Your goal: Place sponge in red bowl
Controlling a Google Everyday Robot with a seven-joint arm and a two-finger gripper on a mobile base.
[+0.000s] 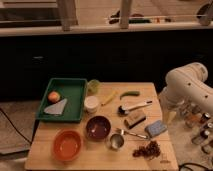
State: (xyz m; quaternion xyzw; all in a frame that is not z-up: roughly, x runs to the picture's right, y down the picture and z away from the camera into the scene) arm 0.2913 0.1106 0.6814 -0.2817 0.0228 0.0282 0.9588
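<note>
The blue-grey sponge (155,128) lies flat near the table's right edge, next to a tan block. The red bowl (67,145), orange-red inside, stands upright at the front left of the table and looks empty. The white robot arm (187,86) reaches in from the right. My gripper (171,116) hangs below it at the table's right edge, just up and right of the sponge, apart from it. It holds nothing that I can see.
A dark maroon bowl (98,127) stands between the red bowl and the sponge. A metal cup (116,141), fork, ladle (132,107) and brown cluster (146,149) lie nearby. A green tray (75,86) holds an orange fruit and grey cloth. Jars stand at the right.
</note>
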